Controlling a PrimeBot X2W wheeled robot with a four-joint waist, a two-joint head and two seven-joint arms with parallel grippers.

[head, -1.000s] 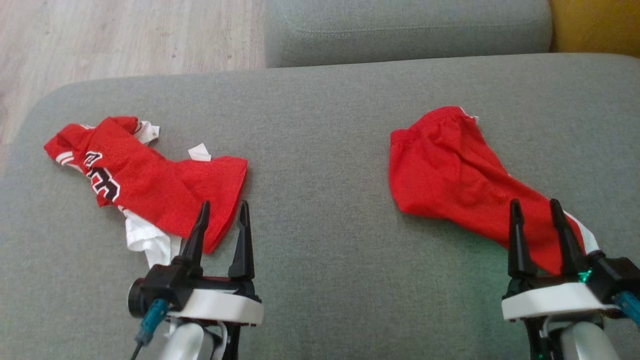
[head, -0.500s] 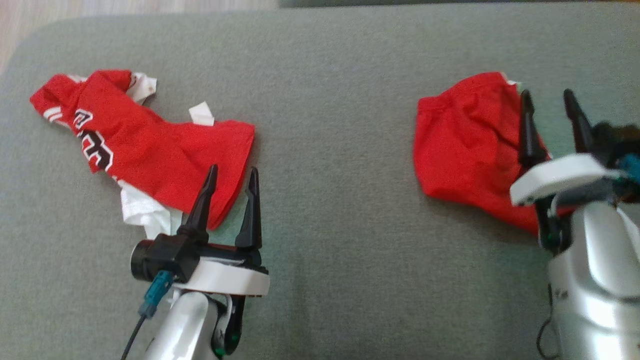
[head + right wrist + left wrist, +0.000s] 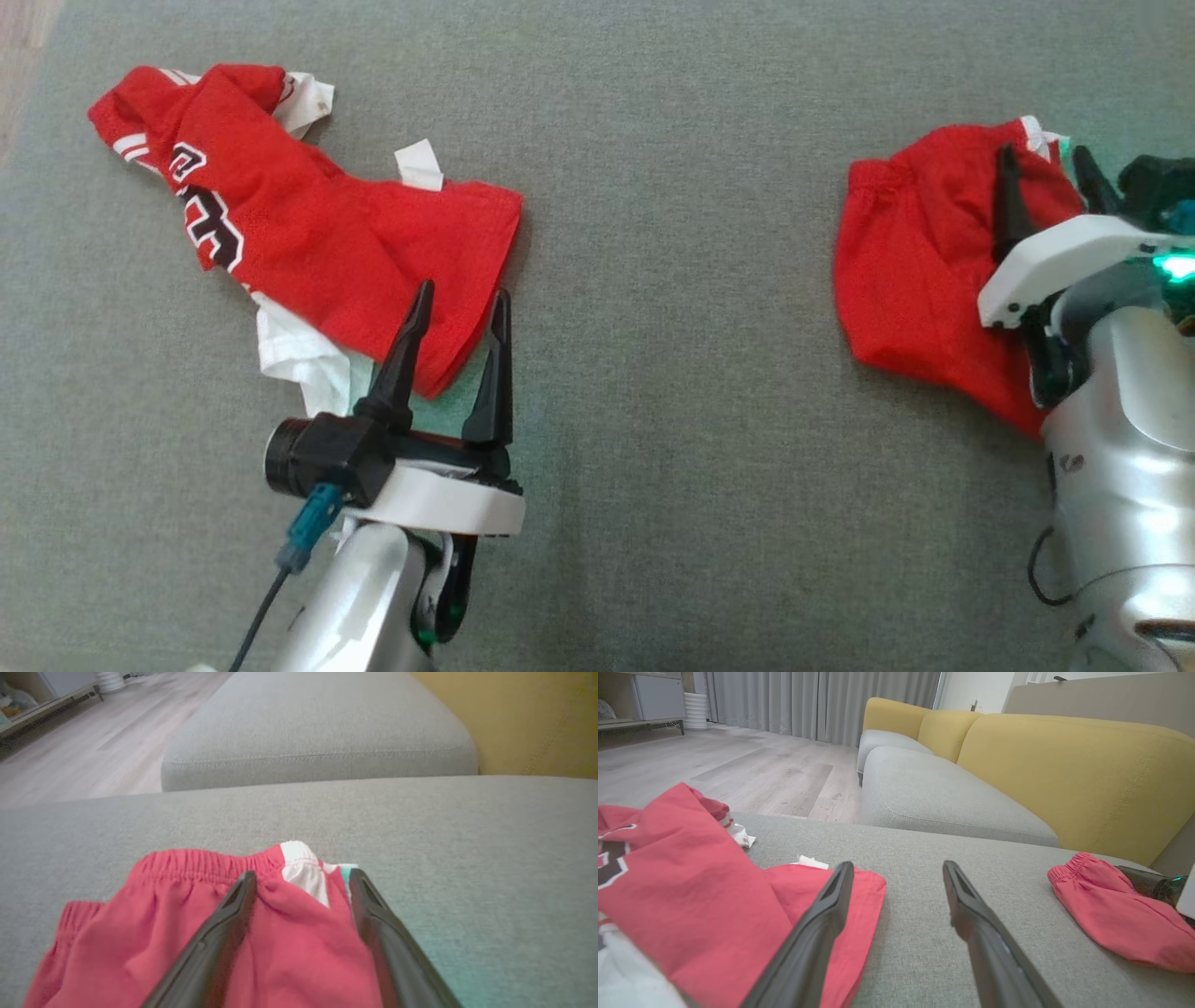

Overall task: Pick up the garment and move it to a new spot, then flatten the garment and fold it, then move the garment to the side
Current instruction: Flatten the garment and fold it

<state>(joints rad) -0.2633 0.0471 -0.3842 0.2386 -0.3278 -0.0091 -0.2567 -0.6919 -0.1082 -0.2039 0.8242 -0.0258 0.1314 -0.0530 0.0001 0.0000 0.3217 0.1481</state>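
1. Fingers of the left pincer (image 3: 464, 291) stand spread wide with nothing caught between them. They are well above the near hem of a crumpled red mesh jersey with black-and-white lettering (image 3: 308, 233).
2. In the left wrist view, the left pincer (image 3: 897, 865) has one finger across the jersey (image 3: 691, 882). The other finger is over bare cushion just beside the hem.
3. The right pincer (image 3: 1043, 151) is likewise spread and pinches nothing. It hangs over the waistband end of a pair of red shorts with an elastic waistband (image 3: 906, 252).
4. In the right wrist view, the right pincer (image 3: 302, 873) has its tips at either side of a white panel. That panel is in the gathered waistband of the shorts (image 3: 163, 924). Whether the tips touch the cloth cannot be told.
5. Both garments lie on a broad grey fabric sofa cushion (image 3: 653, 420), the jersey at the robot's left and the shorts at its right. They are well apart, with bare cushion between them.
6. A small white tag (image 3: 418, 165) sits at the jersey's far edge. White lining (image 3: 289, 350) spills out at its near side.
7. Beyond are a second grey cushion (image 3: 317, 728), a yellow backrest (image 3: 1064, 765) and a pale wooden floor (image 3: 738, 765).
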